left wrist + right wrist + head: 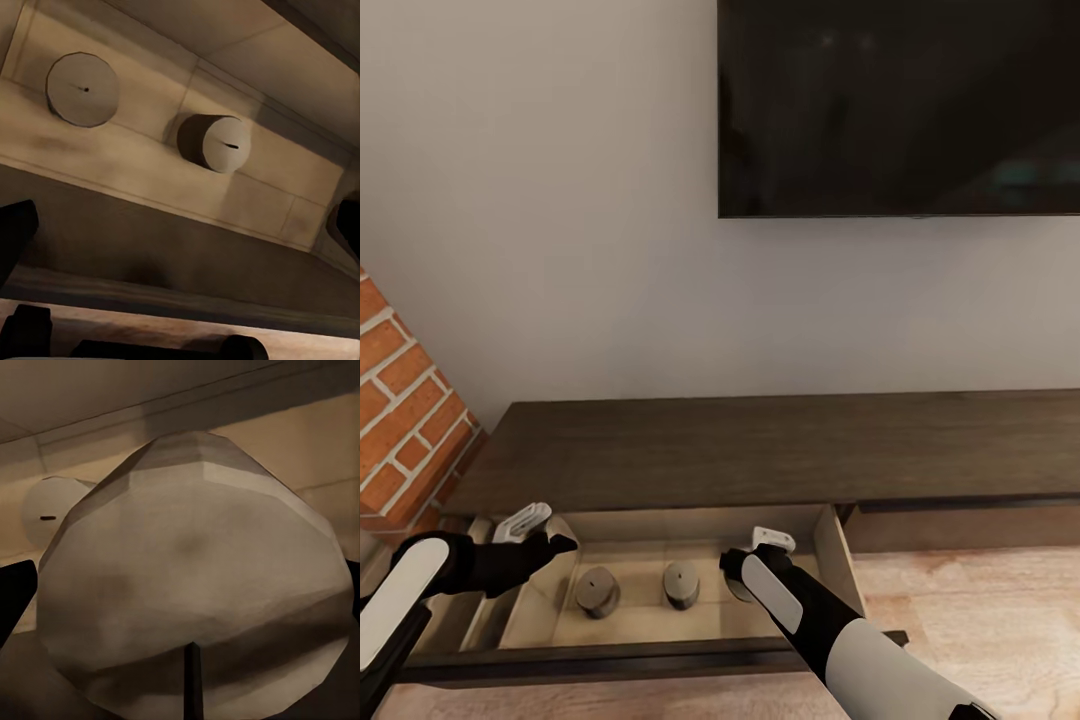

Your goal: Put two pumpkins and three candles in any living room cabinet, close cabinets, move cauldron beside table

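Right gripper (738, 583) sits low in the open drawer (834, 552) of the cabinet (760, 445), its jaw state undeterminable; a candle (195, 585) lies directly before it. Two more candles (598, 590) (681, 583) stand on the drawer floor at its 9 o'clock. Left gripper (550, 540) hovers open over the drawer's left end. A television (900, 105) hangs at 12 o'clock.

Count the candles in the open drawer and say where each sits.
3. Two candles stand apart on the drawer floor, one left, one middle. A third sits at the right gripper, mostly hidden behind that arm in the head view.
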Robot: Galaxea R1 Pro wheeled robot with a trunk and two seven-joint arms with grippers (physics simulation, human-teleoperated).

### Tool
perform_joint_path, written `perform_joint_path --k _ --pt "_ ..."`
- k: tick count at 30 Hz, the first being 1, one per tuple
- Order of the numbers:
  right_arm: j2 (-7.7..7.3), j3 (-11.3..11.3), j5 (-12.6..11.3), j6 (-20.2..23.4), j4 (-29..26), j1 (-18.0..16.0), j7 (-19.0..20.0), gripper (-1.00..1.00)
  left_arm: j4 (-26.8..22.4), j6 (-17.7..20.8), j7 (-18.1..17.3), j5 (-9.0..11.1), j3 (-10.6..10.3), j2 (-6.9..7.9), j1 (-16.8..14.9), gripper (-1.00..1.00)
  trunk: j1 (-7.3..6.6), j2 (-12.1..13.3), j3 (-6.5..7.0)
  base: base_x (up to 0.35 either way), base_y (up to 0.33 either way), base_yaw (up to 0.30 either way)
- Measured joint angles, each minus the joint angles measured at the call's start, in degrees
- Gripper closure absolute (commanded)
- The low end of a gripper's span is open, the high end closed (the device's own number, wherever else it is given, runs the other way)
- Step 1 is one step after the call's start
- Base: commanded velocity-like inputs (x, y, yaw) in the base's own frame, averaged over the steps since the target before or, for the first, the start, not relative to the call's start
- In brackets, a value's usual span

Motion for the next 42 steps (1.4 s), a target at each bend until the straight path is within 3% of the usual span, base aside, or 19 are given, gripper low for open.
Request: perform_joint_path --k 26,36,42 --pt "0.01 -0.34 -0.59 -5.77 0.18 0.0 -0.99 1.0 -1.84 -0.01 0.0 0.04 0.09 0.0 1.02 -1.0 5.71 -10.43 -4.67 0.0 0.0 0.0" --pt "0.0 -0.35 -0.82 -6.05 0.18 0.0 -0.92 1.0 -2.21 0.0 0.0 0.04 0.06 0.0 1.02 -1.0 7.91 -14.44 -6.46 0.0 0.0 0.0" --pt "0.0 -0.34 -0.78 -6.07 0.18 0.0 -0.9 1.0 -2.52 -0.02 0.0 0.05 0.0 -0.07 1.01 -1.0 7.92 -14.45 -6.47 0.0 0.0 0.0"
